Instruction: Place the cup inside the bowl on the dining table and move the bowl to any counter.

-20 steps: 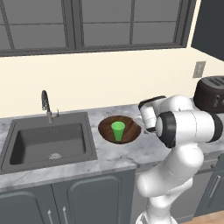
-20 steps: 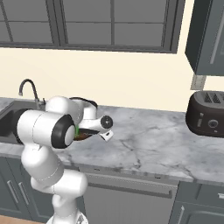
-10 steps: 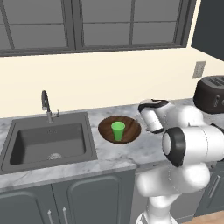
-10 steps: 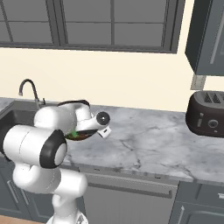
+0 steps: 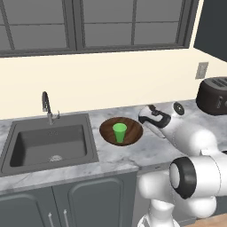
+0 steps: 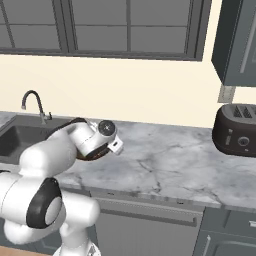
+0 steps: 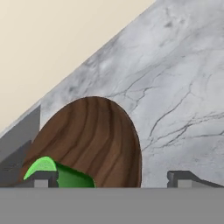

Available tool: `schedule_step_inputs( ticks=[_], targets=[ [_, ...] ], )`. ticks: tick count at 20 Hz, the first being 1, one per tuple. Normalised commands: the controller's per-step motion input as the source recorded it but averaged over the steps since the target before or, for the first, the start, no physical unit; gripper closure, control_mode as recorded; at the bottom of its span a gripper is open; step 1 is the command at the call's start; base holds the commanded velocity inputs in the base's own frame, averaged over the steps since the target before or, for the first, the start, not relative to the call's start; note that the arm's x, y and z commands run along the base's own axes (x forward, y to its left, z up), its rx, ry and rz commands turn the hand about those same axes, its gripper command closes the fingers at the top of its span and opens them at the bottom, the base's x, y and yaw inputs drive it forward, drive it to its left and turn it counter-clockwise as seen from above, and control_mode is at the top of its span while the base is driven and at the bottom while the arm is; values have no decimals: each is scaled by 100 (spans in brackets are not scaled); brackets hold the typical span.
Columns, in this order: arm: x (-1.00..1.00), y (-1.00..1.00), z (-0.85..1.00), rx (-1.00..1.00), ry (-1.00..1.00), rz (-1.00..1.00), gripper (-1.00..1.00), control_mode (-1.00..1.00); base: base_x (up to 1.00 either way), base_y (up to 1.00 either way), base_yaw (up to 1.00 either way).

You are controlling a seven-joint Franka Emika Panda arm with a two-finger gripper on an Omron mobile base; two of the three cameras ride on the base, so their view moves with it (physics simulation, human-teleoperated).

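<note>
Sitting upright in the middle of the bowl (image 5: 127,134), the cup (image 5: 119,133) is bright green and plain, with no print on it. The bowl rests flat on the counter (image 5: 119,155), just to the right of the steel sink (image 5: 48,144) and its faucet (image 5: 46,106). The gripper (image 5: 142,119) hangs at the bowl's right edge, above the rim; in the hand view its two fingertips (image 7: 181,178) stand well apart with nothing between them, the cup (image 7: 57,173) and the wooden bowl (image 7: 100,140) lying beyond them. A dark toaster (image 6: 235,130) stands at the far right of the counter (image 6: 165,165), well apart from the bowl. A wall outlet (image 5: 201,70) sits above it. No writing or brand can be read on anything.
</note>
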Motion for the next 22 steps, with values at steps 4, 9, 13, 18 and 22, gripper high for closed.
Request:
schedule_step_inputs(
  ticks=[4, 9, 13, 18, 22],
  targets=[
    [-18, 0, 33, -15, 0, 0, -100, -100, 0, 0, 0],
    [-24, -1, 33, -14, 2, 0, -100, -100, 0, 0, 0],
    [-32, 0, 25, -10, 8, 0, -100, -100, 0, 0, 0],
    [-35, 0, 19, -8, 10, 1, -100, -100, 0, 0, 0],
    [-39, 0, 20, -6, 7, 2, -100, -100, 0, 0, 0]
  ],
)
